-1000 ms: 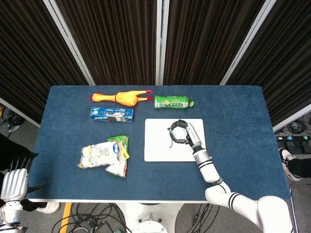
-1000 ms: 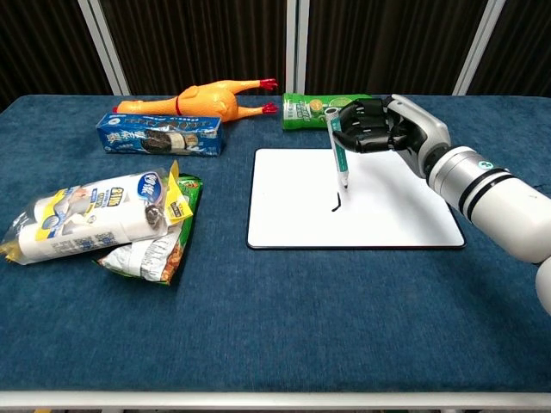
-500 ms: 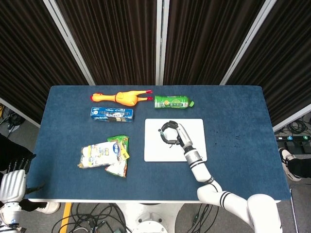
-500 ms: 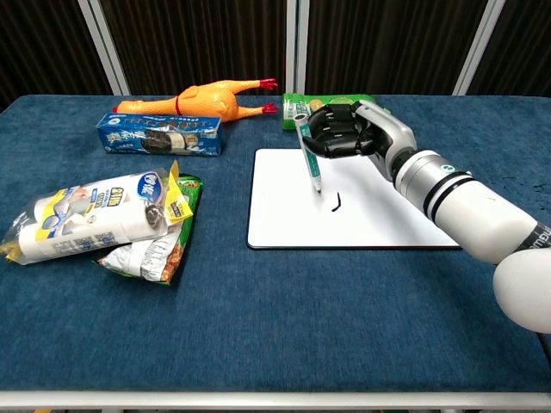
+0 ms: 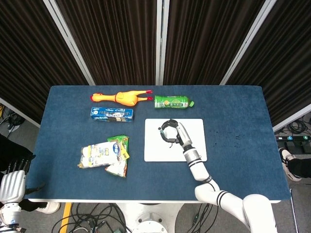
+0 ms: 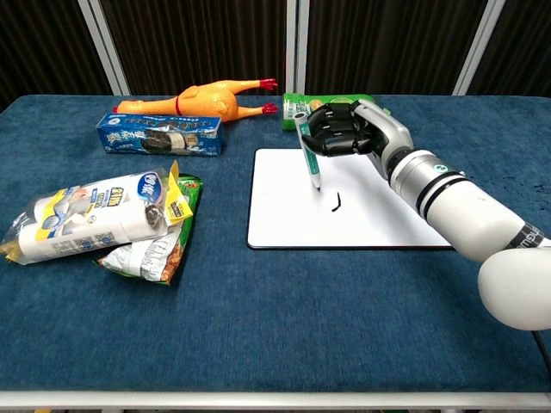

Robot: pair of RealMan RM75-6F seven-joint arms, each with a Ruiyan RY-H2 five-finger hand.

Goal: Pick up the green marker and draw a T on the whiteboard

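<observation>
Dark pleated curtains with pale metal posts are hanging behind a blue-covered surface (image 6: 284, 310). On it one whiteboard (image 6: 379, 219) is lying flat, carrying a single short dark mark (image 6: 337, 204) near its middle. The right hand (image 6: 344, 131) is curling its fingers around the green marker (image 6: 308, 155), holding it nearly upright with the tip pointing down over the board's left part, left of the mark; whether the tip is touching the board I cannot tell. The left hand (image 5: 12, 182) is hanging off the surface's near-left corner, seen from the back only, so I cannot tell how its fingers lie.

Behind the board one green bottle (image 6: 306, 109) is lying with printing too small to read. One rubber chicken (image 6: 202, 99) is lying along the far edge, and one blue biscuit box (image 6: 159, 135) just in front of it is showing white lettering I cannot make out. Two packages are piling together at the left, their labels in characters not readable.
</observation>
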